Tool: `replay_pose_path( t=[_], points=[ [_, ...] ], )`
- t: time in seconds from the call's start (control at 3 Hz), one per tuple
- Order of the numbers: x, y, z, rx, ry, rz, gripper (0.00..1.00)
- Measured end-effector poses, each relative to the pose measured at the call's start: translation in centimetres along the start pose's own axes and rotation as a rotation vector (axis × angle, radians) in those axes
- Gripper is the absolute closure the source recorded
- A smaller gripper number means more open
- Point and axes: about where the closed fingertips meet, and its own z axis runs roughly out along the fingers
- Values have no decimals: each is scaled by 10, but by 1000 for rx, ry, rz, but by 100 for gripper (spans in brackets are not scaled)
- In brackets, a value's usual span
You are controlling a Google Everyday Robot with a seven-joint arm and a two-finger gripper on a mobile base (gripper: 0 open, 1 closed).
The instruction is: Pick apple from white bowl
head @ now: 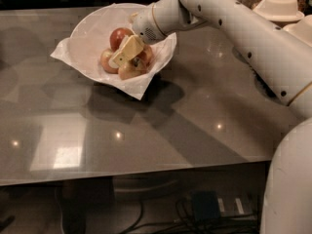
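Camera view: gripper (126,57) down in white bowl (90,30), partly hiding apples (118,35); grip state unclear.

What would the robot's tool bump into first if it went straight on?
Probably the apples: the tool sits inside the white bowl, aimed down at the pile, though depth is unclear.

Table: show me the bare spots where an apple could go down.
Bare: the wide front strip of the table between the bowl and the near edge, and the left end beside the bowl. Crowded: inside the bowl, where the hand sits among apples, and the far right corner by the plates.
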Motion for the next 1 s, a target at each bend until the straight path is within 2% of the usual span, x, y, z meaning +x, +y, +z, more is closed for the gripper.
replay_pose_path(
  t=[0.33,0.67,1.0],
  points=[
    [1,0,4,-6,-2,4,0],
    [3,1,7,-9,-2,7,18],
    [4,1,8,-10,-2,11,42]
  ],
)
